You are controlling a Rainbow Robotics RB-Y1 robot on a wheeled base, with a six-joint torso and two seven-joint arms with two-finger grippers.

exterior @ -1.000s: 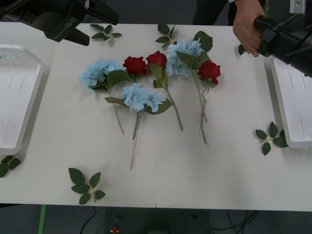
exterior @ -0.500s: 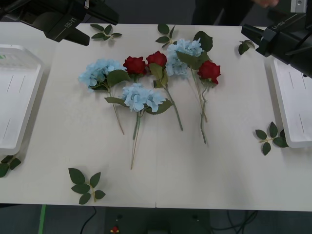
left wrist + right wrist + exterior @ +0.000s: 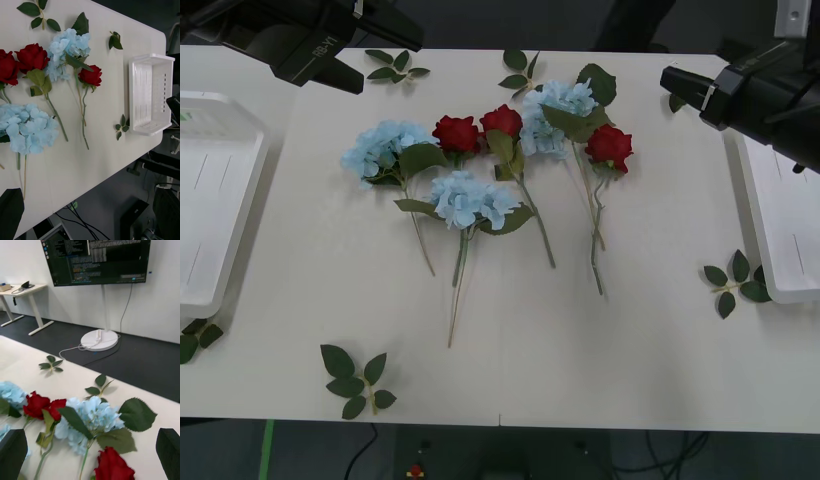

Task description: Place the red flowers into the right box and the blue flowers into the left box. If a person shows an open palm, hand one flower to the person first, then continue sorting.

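Three red flowers mid-table; right gripper open above far edge.

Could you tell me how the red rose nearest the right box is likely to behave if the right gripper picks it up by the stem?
The rose has a heavy-looking bud on a long thin stem, so it would probably droop head-down. Its stem crosses a blue hydrangea's stem, so that flower may drag along. The right gripper is open near the far edge of the table; a narrow stem could slip or twist.
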